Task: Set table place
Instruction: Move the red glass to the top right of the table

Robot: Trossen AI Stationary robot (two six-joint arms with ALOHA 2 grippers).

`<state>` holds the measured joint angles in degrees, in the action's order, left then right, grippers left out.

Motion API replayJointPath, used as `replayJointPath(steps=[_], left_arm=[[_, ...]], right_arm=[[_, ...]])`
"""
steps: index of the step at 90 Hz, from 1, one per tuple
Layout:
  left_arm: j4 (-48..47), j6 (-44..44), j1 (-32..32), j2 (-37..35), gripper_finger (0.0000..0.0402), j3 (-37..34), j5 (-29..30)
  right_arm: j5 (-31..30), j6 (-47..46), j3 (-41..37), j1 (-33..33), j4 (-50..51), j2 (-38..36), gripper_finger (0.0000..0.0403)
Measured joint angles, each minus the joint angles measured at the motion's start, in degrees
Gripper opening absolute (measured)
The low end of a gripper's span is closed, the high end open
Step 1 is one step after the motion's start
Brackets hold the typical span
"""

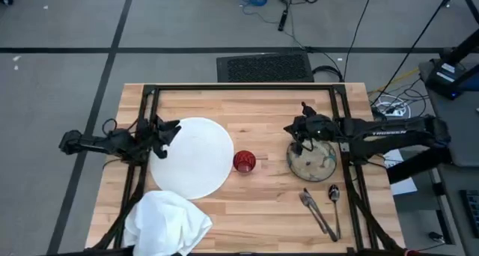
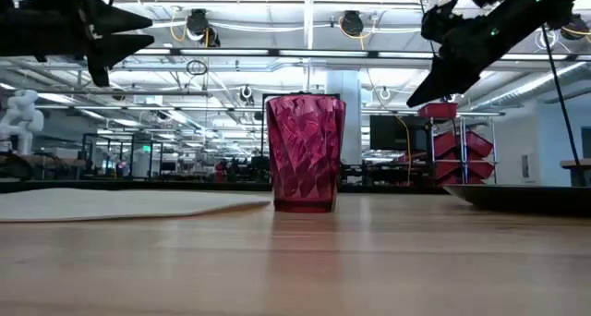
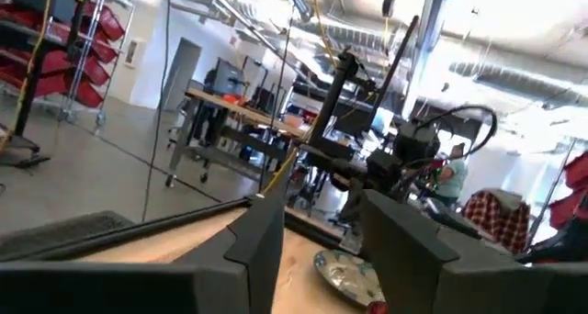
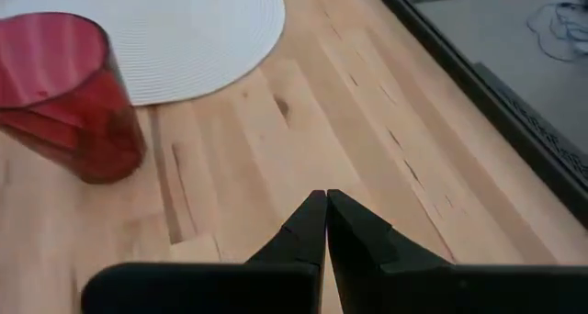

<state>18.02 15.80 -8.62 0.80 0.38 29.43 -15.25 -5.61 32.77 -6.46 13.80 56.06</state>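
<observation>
Red cup (image 1: 244, 162) stands on the bench (image 1: 262, 106) between the white placemat (image 1: 198, 147) and the speckled bowl (image 1: 312, 163). The right tool (image 4: 326, 196), pinched closed and empty, hangs above the bowl's rim; it should open wide first, then go down slowly. The left tool (image 3: 317, 222), open and empty, waits by the placemat's edge.

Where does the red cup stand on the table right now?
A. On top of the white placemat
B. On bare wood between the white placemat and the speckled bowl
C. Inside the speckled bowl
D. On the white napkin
B: in the high view the red cup stands upright on the table, just right of the white placemat and left of the speckled bowl.
</observation>
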Motion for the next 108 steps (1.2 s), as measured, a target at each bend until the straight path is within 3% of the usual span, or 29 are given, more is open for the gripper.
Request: replayJointPath(steps=[13, 31, 41, 59, 71, 85, 108], left_arm=[[7.2, 6.2, 0.0, 0.9, 0.0132, 0.0, 0.2], [18.9, 0.8, 0.0, 6.1, 0.0132, 0.9, 4.4], [23.7, -1.2, 0.0, 8.4, 0.0132, 2.2, 8.5], [24.3, 3.6, 0.2, 18.6, 0.0132, 4.6, 8.7], [30.2, 4.1, 1.2, 31.3, 0.0132, 8.6, 2.8], [30.5, -2.7, 1.5, 43.7, 0.0132, 15.8, -5.5], [30.0, -11.2, 1.5, 56.0, 0.0132, 23.2, -14.6]], right_arm=[[-2.9, 0.6, -1.5, 0.9, -6.5, 3.3, 0.0000], [-2.8, 4.6, -7.2, 3.3, -19.7, 4.3, 0.0000], [-2.6, 8.3, -7.5, 3.6, -18.5, 3.3, 0.0000], [-2.7, 10.9, -7.6, 3.0, -19.4, 2.3, 0.0000], [-2.7, 13.7, -7.6, 3.0, -20.5, 2.3, 0.0000], [-2.9, 14.0, -7.6, 3.0, -22.4, 2.3, 0.0000], [-2.9, 11.0, -7.6, 3.0, -22.5, 2.3, 0.0000]])
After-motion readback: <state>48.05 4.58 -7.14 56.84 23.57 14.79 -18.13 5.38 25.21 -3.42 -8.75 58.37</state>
